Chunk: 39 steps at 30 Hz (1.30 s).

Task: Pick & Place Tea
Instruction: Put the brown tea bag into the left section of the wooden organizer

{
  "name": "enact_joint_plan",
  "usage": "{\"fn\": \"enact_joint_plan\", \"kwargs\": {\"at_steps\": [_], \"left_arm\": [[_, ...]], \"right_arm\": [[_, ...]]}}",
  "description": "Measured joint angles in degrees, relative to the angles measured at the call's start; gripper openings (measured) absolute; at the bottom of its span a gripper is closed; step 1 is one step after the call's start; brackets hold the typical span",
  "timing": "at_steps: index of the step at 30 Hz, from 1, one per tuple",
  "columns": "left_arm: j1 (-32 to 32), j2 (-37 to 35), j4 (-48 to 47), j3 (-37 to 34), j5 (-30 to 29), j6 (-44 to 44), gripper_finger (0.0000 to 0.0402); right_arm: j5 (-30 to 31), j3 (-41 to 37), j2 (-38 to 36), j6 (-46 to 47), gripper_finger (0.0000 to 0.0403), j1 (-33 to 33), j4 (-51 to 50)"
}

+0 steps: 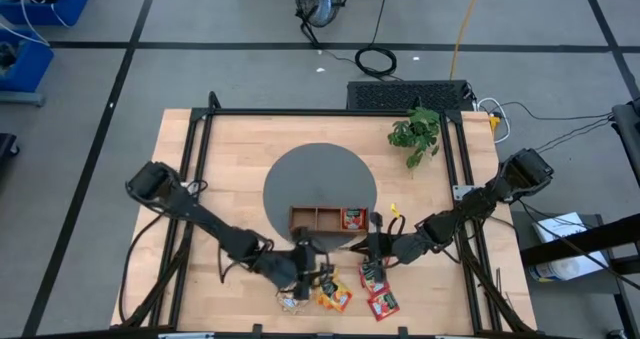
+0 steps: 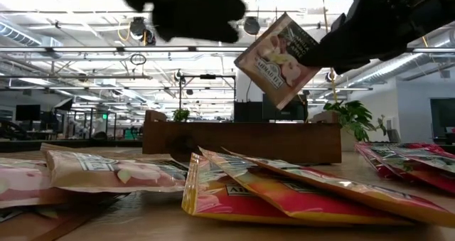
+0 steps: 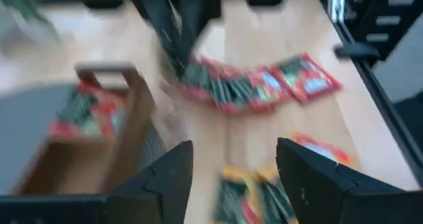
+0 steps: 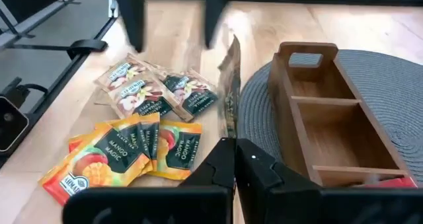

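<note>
A beige-brown tea packet point(image 4: 229, 85) is in the air, pinched at one side by the right gripper point(image 4: 235, 159), whose two fingers are pressed together on it. In the right wrist view the packet stands on its edge, so that its long axis goes up from the fingers and only the thin side shows. In the low view the same packet point(image 2: 281, 57) hangs tilted above the table, with its printed face toward the camera and one corner pointing down. It is near the end of the wooden tray point(image 4: 330, 118), over the border of the round grey mat point(image 4: 390, 98).

The left gripper point(image 3: 231, 178) is just beside it, above the loose packets, with its fingers point(image 3: 166, 178) well apart and nothing between them.

On the table under both grippers lie the other packets: beige-brown ones point(image 4: 155, 92), orange-yellow mango ones point(image 4: 125, 151), and red ones point(image 1: 380, 289) more to the right side of the table. Some of them overlap each other.

The tray has three compartments. The one at the right end holds red packets point(image 1: 352, 217); the other two look empty in the right wrist view. A small green plant point(image 1: 416, 131) stands at the far right part of the table.
</note>
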Motion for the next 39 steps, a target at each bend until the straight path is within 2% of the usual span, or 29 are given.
{"fn": "enact_joint_plan", "kwargs": {"at_steps": [3, 6, 10, 12, 14, 18, 22, 25, 31, 35, 39], "left_arm": [[-4.45, 0.29, -2.42, -1.73, -4.44, -2.95, 0.0203], [-9.77, 0.33, -1.46, -3.28, -13.38, -3.98, 0.0168], [-14.31, 0.33, 3.90, -5.09, -24.67, -0.29, 0.0089], [-14.83, 0.33, 8.33, -6.11, -26.77, 1.82, 0.0038], [-14.88, 0.33, 11.17, -7.07, -27.15, 2.71, 0.0011], [-14.77, 0.35, 11.39, -8.79, -27.14, 1.62, 0.0024], [-15.51, 0.37, 11.46, -9.10, -27.12, 2.52, 0.0030], [-16.13, 0.37, 11.18, -9.10, -27.06, 3.05, 0.0030], [-17.68, 0.22, 11.31, -9.10, -27.17, 6.51, 0.0030], [-18.63, 0.22, 11.30, -9.10, -27.19, 7.48, 0.0031], [-19.52, 0.22, 10.81, -9.10, -27.24, 8.03, 0.0031]], "right_arm": [[-0.64, 1.08, -1.10, 0.40, 0.0000, -1.12, -3.65], [-1.62, 3.71, -1.94, 0.23, 0.0000, -2.41, -10.25], [-6.04, 9.64, -1.96, -1.08, 0.0000, -5.43, -19.54], [-8.64, 13.27, -1.93, -2.27, 0.0000, -7.17, -24.27], [-11.15, 17.19, -1.85, -3.67, 0.0000, -8.97, -28.58], [-16.30, 24.54, -1.71, -6.19, 0.0000, -12.76, -36.91], [-19.78, 28.77, 0.05, -8.36, 0.0000, -16.14, -40.29], [-22.52, 32.37, 3.09, -10.30, 0.0000, -18.54, -42.95], [-24.16, 45.65, 13.62, -14.74, 0.0000, -22.48, -57.45], [-25.62, 51.34, 18.36, -17.04, 0.0000, -24.50, -59.09], [-27.09, 53.28, 22.53, -17.82, 0.0000, -25.87, -59.02]]}}
